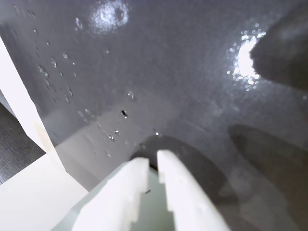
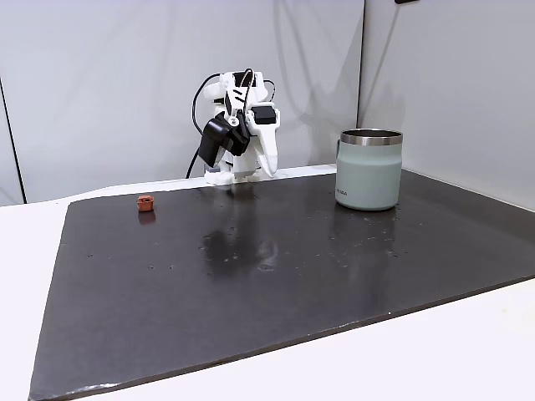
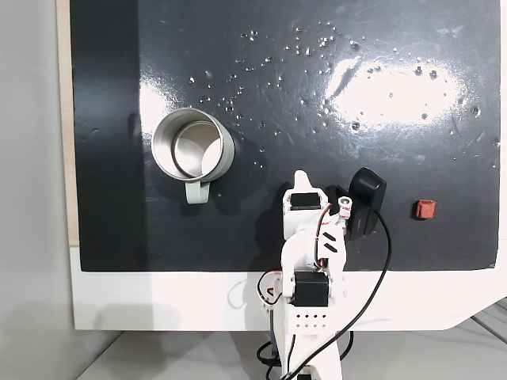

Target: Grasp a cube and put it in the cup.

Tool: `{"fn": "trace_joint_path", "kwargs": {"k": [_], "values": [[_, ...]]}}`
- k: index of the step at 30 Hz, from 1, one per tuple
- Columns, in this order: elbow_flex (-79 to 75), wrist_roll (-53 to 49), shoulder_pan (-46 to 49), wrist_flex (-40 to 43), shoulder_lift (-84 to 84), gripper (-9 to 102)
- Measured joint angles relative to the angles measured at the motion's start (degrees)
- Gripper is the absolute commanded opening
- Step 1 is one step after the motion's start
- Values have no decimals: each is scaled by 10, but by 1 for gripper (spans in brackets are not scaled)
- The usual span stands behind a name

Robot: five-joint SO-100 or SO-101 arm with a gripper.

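The cube (image 2: 145, 202) is a tiny reddish-brown block lying on the black mat, left of the arm in a fixed view and at the right edge (image 3: 426, 209) in the top-down fixed view. The cup (image 2: 369, 171), a pale green mug with a steel rim, stands upright on the other side of the arm, its handle (image 3: 195, 190) turned toward the arm's edge of the mat. My arm is folded over its base. The gripper (image 2: 269, 167) points down at the mat between cube and cup, far from both. In the wrist view its white fingers (image 1: 153, 159) stand almost together with nothing between them.
The black mat (image 2: 292, 276) covers most of a white table (image 2: 435, 351) and carries small droplets and glare patches. White wall panels stand behind the arm. A black cable (image 3: 380, 261) loops from the arm's base.
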Motion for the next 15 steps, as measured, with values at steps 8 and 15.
{"fn": "trace_joint_path", "kwargs": {"k": [8, 15], "values": [[26, 16, 12, -78, 1, 0], [26, 16, 11, -78, 2, 0]]}}
